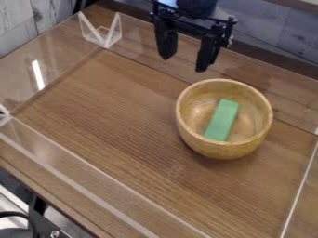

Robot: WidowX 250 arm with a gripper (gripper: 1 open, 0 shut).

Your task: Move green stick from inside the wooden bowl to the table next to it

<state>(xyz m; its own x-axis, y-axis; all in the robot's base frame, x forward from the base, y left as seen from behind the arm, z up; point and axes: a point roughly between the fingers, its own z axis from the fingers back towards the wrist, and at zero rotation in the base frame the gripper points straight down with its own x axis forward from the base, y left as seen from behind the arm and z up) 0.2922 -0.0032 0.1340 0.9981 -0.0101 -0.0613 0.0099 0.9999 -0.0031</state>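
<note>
The wide brown wood-grain table [112, 121] with clear acrylic walls spreads under me. On its right sits the round light tan wooden bowl [191, 125], holding the small bright green stick [224, 120]. My black end effector [185, 53] hangs at the far side, fingers apart, empty.

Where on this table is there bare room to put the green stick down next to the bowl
Bare table spreads left of the wooden bowl, out to the acrylic walls, and in front of it. The open gripper crowds the back.
</note>
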